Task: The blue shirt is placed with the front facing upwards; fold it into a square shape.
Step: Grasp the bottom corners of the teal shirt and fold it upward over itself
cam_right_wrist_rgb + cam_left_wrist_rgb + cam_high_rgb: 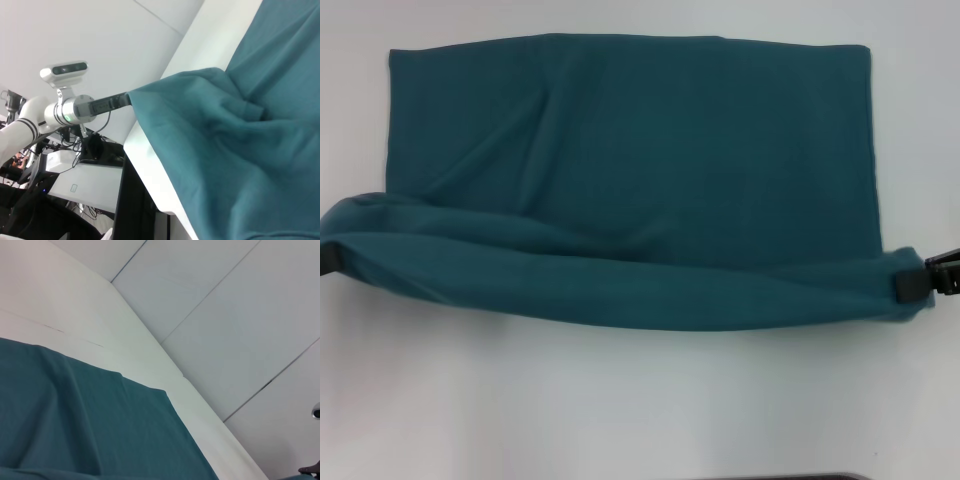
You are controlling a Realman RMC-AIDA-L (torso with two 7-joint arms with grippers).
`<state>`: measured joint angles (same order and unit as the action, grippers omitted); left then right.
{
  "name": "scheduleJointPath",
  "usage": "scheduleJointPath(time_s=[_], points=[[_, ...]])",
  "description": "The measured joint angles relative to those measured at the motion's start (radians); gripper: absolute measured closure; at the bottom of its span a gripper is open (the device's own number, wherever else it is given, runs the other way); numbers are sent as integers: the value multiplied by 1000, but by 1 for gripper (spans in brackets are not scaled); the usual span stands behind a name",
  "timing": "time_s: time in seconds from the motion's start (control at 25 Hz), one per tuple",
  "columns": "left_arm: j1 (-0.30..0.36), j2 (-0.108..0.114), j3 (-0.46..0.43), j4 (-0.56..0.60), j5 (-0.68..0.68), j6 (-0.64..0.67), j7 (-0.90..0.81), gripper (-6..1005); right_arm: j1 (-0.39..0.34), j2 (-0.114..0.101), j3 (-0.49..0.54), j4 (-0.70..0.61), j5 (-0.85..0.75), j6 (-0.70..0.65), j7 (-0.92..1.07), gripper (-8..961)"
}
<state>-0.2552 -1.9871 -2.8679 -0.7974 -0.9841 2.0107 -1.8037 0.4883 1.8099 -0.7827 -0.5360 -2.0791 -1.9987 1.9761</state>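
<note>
Blue shirt (630, 150) spread on white table (620, 400), near edge raised between claws; left gripper (328, 258) pinching one end; right gripper (912, 282) pinching other, both arms outstretched sideways.

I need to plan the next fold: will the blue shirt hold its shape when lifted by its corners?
Probably not: the blue shirt sags between the left gripper and right gripper, so it looks floppy. Its creases suggest light, soft cloth.
</note>
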Motion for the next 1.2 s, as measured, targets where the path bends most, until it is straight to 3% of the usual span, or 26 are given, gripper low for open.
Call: scheduleJointPath(time_s=[0.52,1.2], points=[[-21,9,0,12,-7,5,11,992,-12,-10,-23,-3,62,0,-2,915],[65,28,-5,11,-138,24,36,993,-58,-41,-259,-27,335,-2,-9,914]])
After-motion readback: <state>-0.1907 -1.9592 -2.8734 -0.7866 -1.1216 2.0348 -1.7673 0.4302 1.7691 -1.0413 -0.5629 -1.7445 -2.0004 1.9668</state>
